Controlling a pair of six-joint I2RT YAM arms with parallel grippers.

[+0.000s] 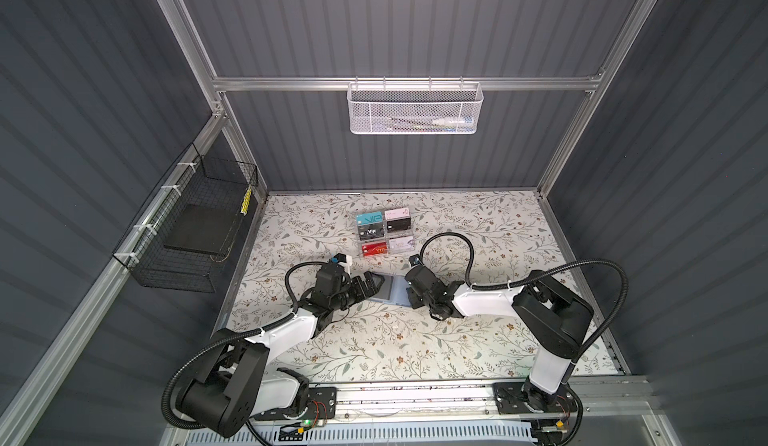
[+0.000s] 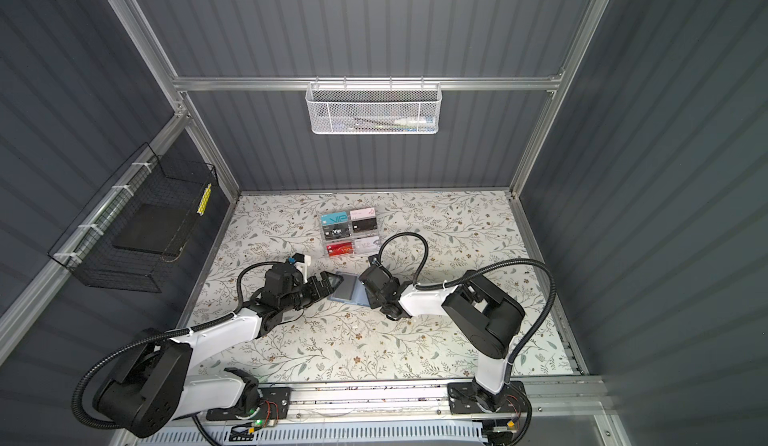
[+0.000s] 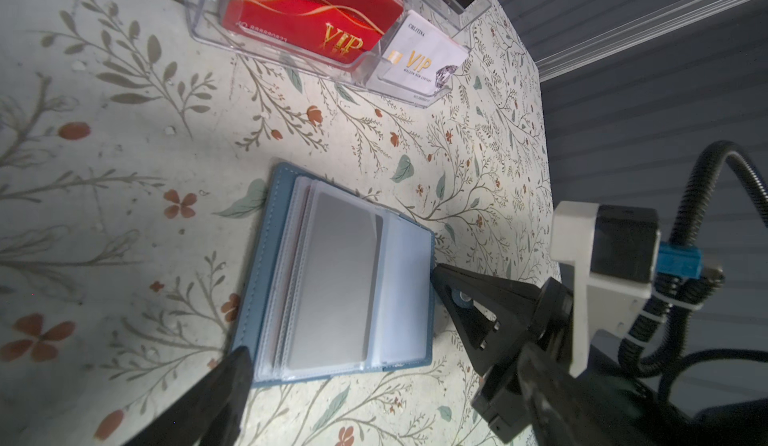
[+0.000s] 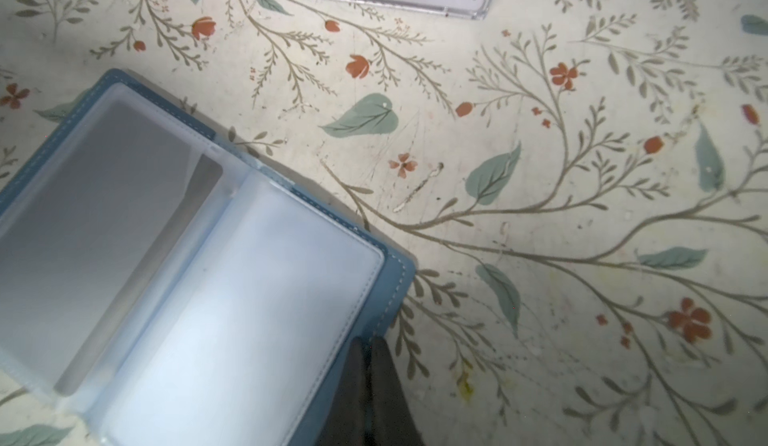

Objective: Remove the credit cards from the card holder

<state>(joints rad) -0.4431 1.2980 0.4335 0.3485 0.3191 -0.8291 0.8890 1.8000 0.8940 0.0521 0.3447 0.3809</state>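
Card holder (image 3: 251, 273) lies open on the tabletop (image 1: 374, 340), between both tools. Right tool (image 4: 368, 365) shut, tips at the cover edge; pinching or pressing, I cannot tell. Left tool (image 1: 372, 284) wide open, empty. Advice: pin cover, nip grey card (image 3: 336, 286) shallowly, draw flat.

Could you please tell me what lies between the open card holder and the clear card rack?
Nothing but bare floral table covering lies between the card holder and the clear rack; the left wrist view shows this stretch plainly.
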